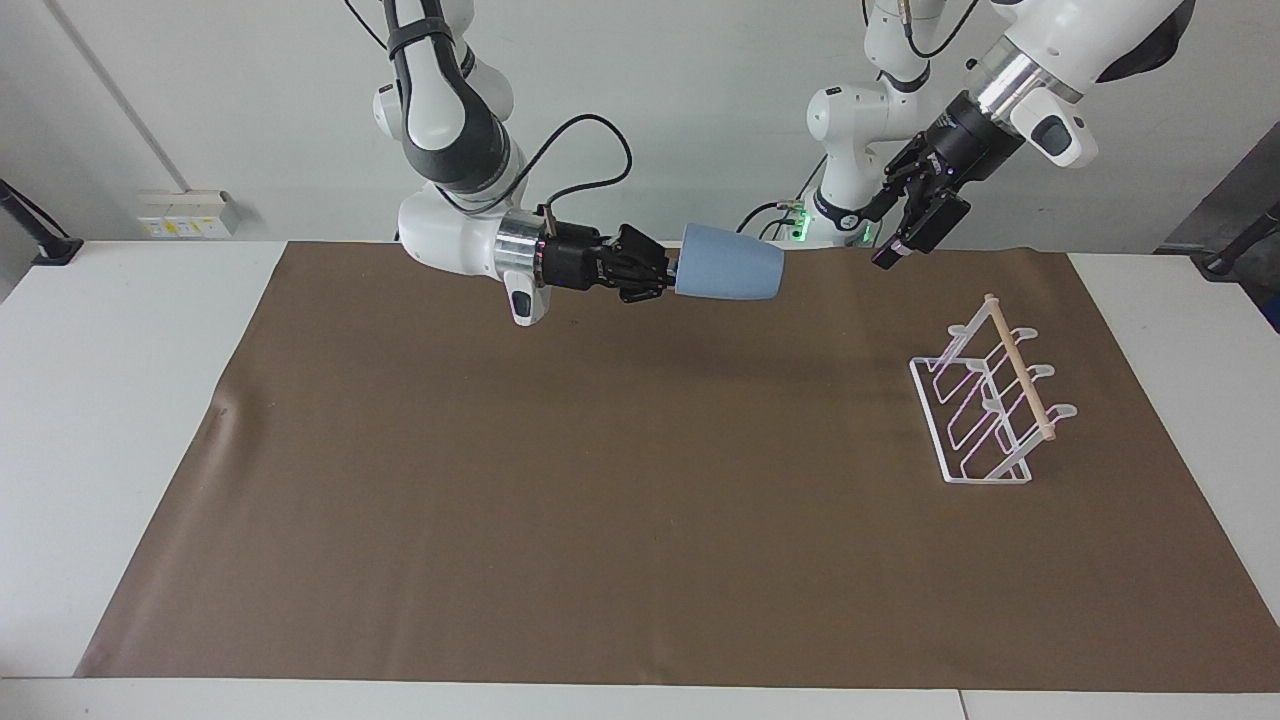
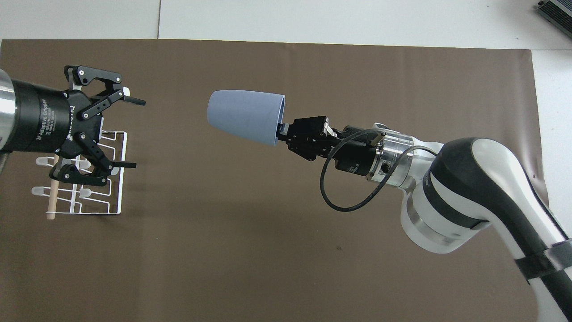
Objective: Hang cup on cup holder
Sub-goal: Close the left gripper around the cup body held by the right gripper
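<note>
The light-blue cup (image 1: 730, 275) lies on its side in the air, held at its rim by my right gripper (image 1: 672, 277), which is shut on it. Its base points toward the left arm's end. It also shows in the overhead view (image 2: 243, 115), with the right gripper (image 2: 281, 132). The white cup holder (image 1: 990, 400) with its wooden dowel (image 1: 1018, 368) stands on the mat at the left arm's end. My left gripper (image 1: 900, 235) is open and empty, raised in the air, its fingers toward the cup. From above the left gripper (image 2: 136, 134) covers part of the holder (image 2: 114, 197).
A brown mat (image 1: 600, 500) covers most of the white table (image 1: 120, 400). A grey device (image 2: 556, 11) sits at the table's corner, at the right arm's end and farthest from the robots.
</note>
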